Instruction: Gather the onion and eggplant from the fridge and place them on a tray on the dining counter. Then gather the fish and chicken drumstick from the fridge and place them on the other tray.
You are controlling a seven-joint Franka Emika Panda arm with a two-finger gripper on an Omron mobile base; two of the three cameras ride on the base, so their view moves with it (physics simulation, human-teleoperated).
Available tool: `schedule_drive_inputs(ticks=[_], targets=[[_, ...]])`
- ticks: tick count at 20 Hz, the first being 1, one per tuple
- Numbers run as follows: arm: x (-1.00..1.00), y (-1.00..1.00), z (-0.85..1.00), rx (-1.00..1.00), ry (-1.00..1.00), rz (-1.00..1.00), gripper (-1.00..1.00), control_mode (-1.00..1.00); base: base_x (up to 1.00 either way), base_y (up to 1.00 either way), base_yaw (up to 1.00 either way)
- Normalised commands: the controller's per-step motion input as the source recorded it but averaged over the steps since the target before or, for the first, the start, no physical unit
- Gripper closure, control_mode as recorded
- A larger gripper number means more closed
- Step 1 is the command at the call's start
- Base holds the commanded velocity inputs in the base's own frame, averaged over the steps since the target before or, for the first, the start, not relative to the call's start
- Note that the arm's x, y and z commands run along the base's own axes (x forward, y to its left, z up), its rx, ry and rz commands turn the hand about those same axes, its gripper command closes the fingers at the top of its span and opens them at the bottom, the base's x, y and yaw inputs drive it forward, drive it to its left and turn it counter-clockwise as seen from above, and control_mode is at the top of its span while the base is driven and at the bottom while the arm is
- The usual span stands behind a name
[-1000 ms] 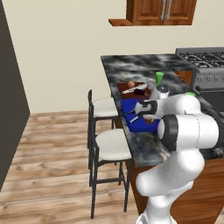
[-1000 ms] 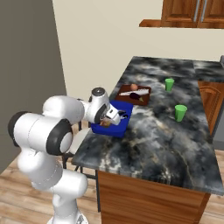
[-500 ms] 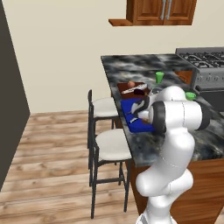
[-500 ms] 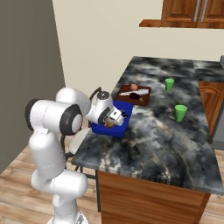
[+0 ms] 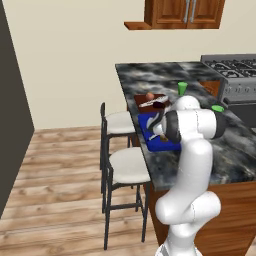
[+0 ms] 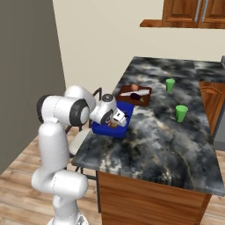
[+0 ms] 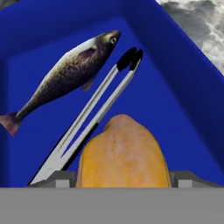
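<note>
Two items bear on the next move: the drumstick (image 7: pixel 122 148) and the blue tray (image 7: pixel 175 65) beneath it.

1. Claw state. In the hand view the claw (image 7: pixel 122 177) sits at bottom centre with the drumstick filling the gap between its tips. The jaws stand wide, and the grey tips appear to press on both flanks of the meat. I judge it gripped, not lying free.

2. Key relation. The drumstick points straight up the frame, away from the claw and along its line of sight. The tray floor lies directly behind it. The tray's right wall runs down the right side of the frame, well apart from the meat.

3. Tray contents. The fish (image 7: pixel 65 76) lies in the upper left of the hand view, its long axis running from lower left to upper right. The tongs (image 7: pixel 94 118) lie on nearly the same diagonal, between the fish and the drumstick. Whether the drumstick touches the tongs I cannot tell.

4. Wider position. In the right base view the claw (image 6: pixel 117 119) is at the near edge of the bench (image 6: pixel 176 145), over the blue tray. The wooden tray (image 6: pixel 125 97) lies just beyond, higher in the frame, holding the onion (image 6: pixel 134 87) and eggplant (image 6: pixel 139 94).

5. Judgement. This is a placement. A release here should drop the drumstick inside the walls, to the right of the fish. The one risk I note is that it lands on the tong handles.
</note>
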Motion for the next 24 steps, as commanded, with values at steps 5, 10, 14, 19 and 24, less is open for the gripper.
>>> schedule_drive_inputs(ticks=[5, 10, 14, 19, 24], targets=[[0.43, -0.06, -0.28, 0.0, 0.01, 0.0, -1.0, -1.0, 0.0, 0.0, 0.0], [-0.11, 0.0, 0.05, 0.01, -0.04, 0.0, -1.0, -1.0, 0.0, 0.0, 0.0], [-0.28, 0.0, 0.35, 0.03, -0.07, 0.0, -1.0, -1.0, 0.0, 0.0, 0.0], [-0.55, 0.0, 0.73, 0.09, -0.07, 0.0, -1.0, -1.0, 0.0, 0.0, 0.0], [-0.87, 0.0, 0.91, 0.07, -0.06, 0.0, -1.0, -1.0, 0.0, 0.0, 0.0]])
